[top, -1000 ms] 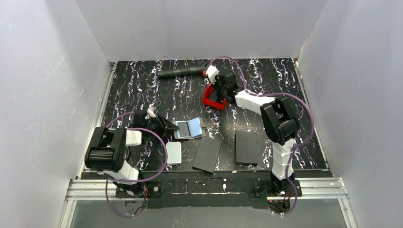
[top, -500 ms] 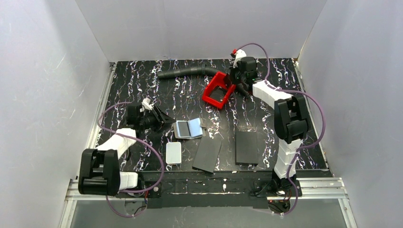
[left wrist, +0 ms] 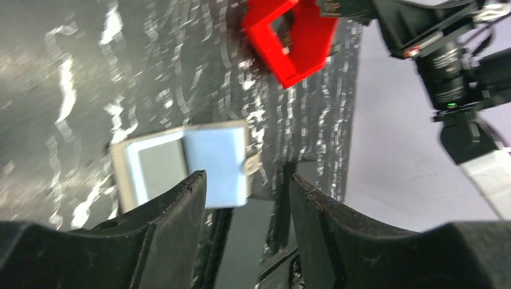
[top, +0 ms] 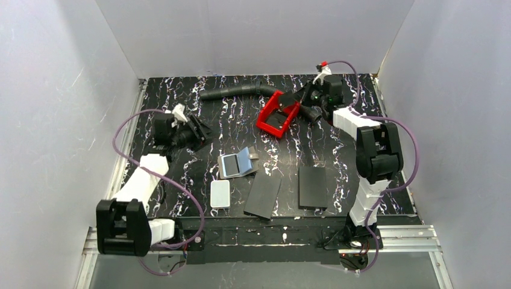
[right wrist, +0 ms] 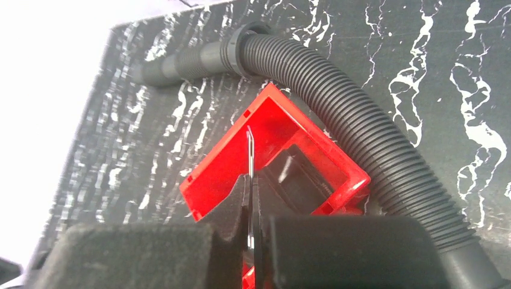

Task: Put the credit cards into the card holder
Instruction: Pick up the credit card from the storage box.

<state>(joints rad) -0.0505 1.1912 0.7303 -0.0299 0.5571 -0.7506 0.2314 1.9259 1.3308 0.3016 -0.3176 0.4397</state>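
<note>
Black, white-veined table [top: 235, 123], top view: the card holder [top: 237, 163] lies open at mid-table, pale blue inner faces up, just beyond a white box [top: 220, 194] and two black panels [top: 263, 195]. The left gripper [top: 202, 130] hangs over the left side, well apart from the holder. The right gripper [top: 293, 100] is at the far side, beside a red tray [top: 263, 124] and a grey hose [top: 238, 91].

Left wrist view: the fingers [left wrist: 175, 229] stand parted with nothing between them. The holder shows beyond the gap, blurred, its clasp tab toward the right.

Right wrist view: the jaws are pinched tight on a thin pale sheet seen edge-on, judged to be one credit card [right wrist: 249, 158], above the tray.

Step in hand, as judged: lifting the card out of the tray and holding it up for the left gripper. It would go best with a firm pinch, the card's free edge kept clear, and the left fingers closing on it before the right ones let go.

Not resolved: the pocket slots, the card's face, any other cards, and a dark block inside the tray.
</note>
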